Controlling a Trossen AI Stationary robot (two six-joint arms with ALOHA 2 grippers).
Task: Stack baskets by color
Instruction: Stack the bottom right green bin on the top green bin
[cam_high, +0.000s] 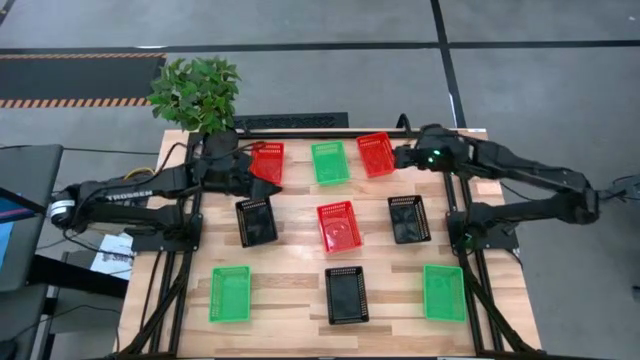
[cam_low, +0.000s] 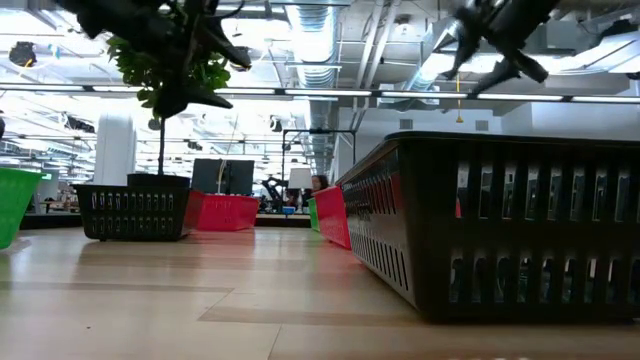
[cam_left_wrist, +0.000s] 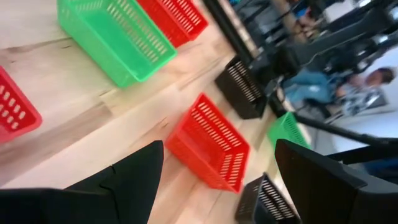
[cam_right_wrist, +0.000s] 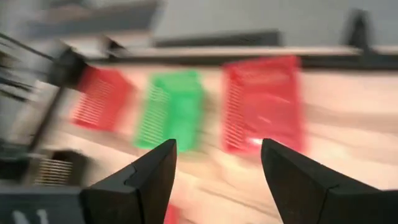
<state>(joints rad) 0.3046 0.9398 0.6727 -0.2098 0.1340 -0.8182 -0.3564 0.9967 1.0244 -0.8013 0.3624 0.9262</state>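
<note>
Nine baskets lie bottom-down on the wooden table. Along the far edge are a red basket (cam_high: 268, 162), a green one (cam_high: 330, 162) and a red one (cam_high: 376, 154). The middle row holds black (cam_high: 256, 221), red (cam_high: 339, 225) and black (cam_high: 409, 218). The near row holds green (cam_high: 231, 293), black (cam_high: 347, 295) and green (cam_high: 444, 292). My left gripper (cam_high: 256, 172) (cam_left_wrist: 214, 180) hangs open above the far-left red basket's near edge. My right gripper (cam_high: 401, 157) (cam_right_wrist: 217, 168) hangs open just right of the far-right red basket. Neither holds anything.
A potted green plant (cam_high: 195, 95) stands at the table's far left corner, close behind my left arm. Dark frame rails (cam_high: 470, 270) run along both sides of the table. Bare wood shows between the rows of baskets. In the left wrist view a seated person (cam_left_wrist: 348, 93) shows beyond the table.
</note>
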